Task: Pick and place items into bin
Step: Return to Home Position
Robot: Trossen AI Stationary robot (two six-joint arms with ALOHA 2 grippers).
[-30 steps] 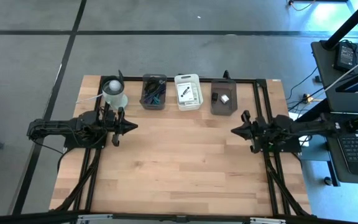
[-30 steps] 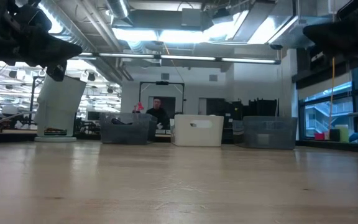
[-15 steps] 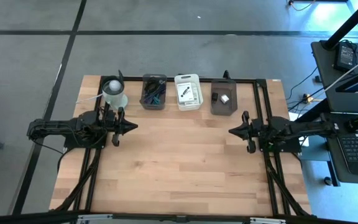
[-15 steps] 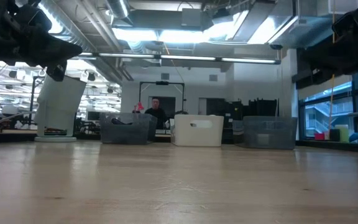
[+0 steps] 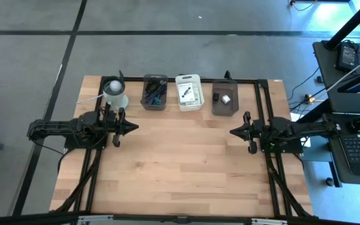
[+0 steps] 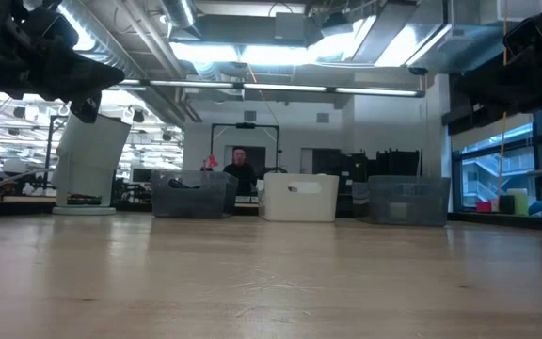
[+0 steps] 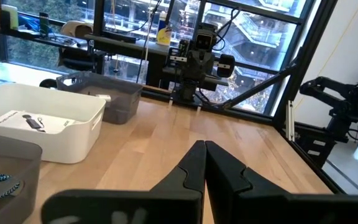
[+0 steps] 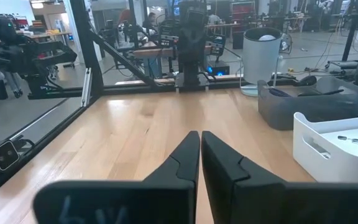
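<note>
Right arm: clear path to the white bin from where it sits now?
Probably yes: only bare table lies between the shut right gripper and the white bin.

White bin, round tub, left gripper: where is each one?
white bin (image 6: 299,198): low view, front wall.
round tub (image 5: 114,86): high view, its white top.
left gripper (image 5: 135,127): high view, closed fingertips.
</note>
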